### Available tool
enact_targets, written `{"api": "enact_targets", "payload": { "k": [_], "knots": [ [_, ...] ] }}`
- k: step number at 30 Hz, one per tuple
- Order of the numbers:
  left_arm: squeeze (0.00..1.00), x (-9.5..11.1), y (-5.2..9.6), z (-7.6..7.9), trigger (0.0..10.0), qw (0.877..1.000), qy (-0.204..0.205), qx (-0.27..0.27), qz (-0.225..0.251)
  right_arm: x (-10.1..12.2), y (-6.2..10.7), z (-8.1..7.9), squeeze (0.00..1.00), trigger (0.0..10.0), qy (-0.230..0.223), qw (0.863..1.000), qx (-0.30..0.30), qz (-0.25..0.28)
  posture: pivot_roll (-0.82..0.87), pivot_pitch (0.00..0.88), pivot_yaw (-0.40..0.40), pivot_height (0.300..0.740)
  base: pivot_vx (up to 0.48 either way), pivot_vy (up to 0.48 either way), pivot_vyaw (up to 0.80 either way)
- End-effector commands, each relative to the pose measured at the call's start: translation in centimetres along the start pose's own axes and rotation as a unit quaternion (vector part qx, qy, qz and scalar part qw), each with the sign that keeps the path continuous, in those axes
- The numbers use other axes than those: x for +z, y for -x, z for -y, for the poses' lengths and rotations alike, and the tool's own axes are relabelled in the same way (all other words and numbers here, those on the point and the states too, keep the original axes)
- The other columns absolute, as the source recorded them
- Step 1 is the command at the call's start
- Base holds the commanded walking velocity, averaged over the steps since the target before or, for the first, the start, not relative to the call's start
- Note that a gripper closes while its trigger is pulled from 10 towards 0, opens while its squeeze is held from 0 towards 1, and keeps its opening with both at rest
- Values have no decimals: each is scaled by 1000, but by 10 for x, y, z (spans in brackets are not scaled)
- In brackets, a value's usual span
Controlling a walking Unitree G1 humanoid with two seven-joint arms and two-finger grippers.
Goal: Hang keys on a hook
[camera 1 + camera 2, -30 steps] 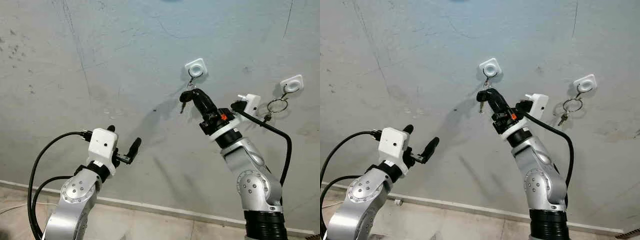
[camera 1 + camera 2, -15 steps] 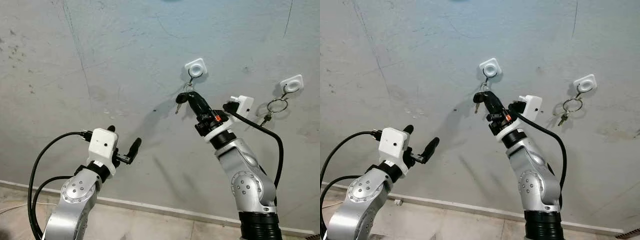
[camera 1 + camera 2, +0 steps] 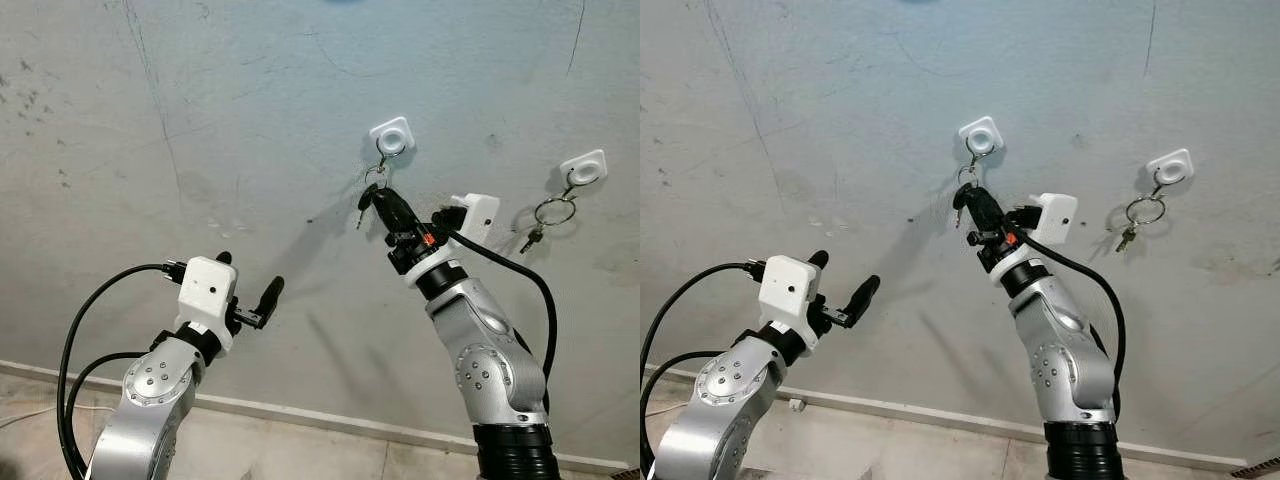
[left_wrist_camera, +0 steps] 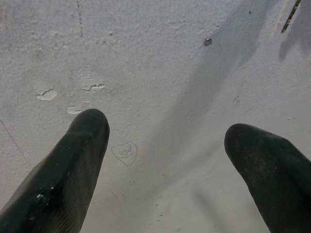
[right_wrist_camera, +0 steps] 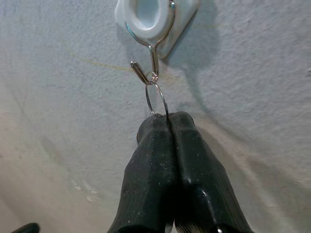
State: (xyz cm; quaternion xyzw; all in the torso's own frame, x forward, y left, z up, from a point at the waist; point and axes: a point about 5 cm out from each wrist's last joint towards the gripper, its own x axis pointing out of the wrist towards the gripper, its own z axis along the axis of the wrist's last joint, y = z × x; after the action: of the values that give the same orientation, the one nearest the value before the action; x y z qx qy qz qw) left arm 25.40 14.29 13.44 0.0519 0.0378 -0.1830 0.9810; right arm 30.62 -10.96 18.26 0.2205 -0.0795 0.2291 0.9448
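Observation:
A white hook plate (image 3: 391,135) with a metal hook (image 5: 146,73) is fixed to the grey wall. My right gripper (image 3: 378,203) is raised just below it, shut on a key ring (image 5: 156,99). The ring's top loops over the hook's tip. A small key (image 3: 362,215) dangles beside the fingers (image 5: 165,160). My left gripper (image 3: 252,300) is held low at the left, open, pointing at bare wall with nothing between its fingers (image 4: 73,160).
A second white hook (image 3: 584,168) at the right carries another key ring with keys (image 3: 548,217). The wall (image 3: 200,120) is rough grey plaster; a pale skirting strip (image 3: 300,415) runs along its foot above the floor.
My right gripper has moved down and slightly left with the ring, bringing the ring onto the hook's tip. The left arm has stayed put.

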Motion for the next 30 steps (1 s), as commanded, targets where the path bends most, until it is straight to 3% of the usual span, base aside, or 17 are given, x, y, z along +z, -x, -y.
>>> {"api": "enact_targets", "payload": {
  "k": [1,15,21,22,24,27,28,30],
  "knots": [
    [0,6,-2,3,10000,1000,-1,-11,10,-3,2,5,1000,10000,14,1000,-17,-10,234,0,-44,740,0,0,0],
    [0,7,-4,5,10000,1000,0,-13,13,-2,3,1,1000,10000,68,998,-9,-9,229,0,-47,740,0,0,0],
    [0,7,-5,6,10000,1000,1,-12,12,-1,2,-2,1000,10000,110,994,-8,-9,227,0,-49,740,0,0,0],
    [0,7,-5,6,10000,1000,1,-12,12,0,2,-4,0,10000,123,992,0,-7,227,0,-49,740,0,0,0],
    [0,6,-5,6,10000,1000,1,-12,12,1,3,-4,0,10000,141,990,-5,-5,225,0,-50,740,0,0,0],
    [0,6,-5,6,10000,1000,2,-12,12,0,4,-6,24,10000,133,991,1,-4,225,0,-50,740,0,0,0],
    [0,6,-5,6,10000,1000,2,-12,12,0,4,-6,1000,10000,137,991,0,-3,223,0,-51,740,0,0,0],
    [0,6,-5,6,10000,1000,2,-11,12,1,5,-6,1000,10000,142,990,-1,-3,223,0,-51,740,0,0,0]
  ]
}}
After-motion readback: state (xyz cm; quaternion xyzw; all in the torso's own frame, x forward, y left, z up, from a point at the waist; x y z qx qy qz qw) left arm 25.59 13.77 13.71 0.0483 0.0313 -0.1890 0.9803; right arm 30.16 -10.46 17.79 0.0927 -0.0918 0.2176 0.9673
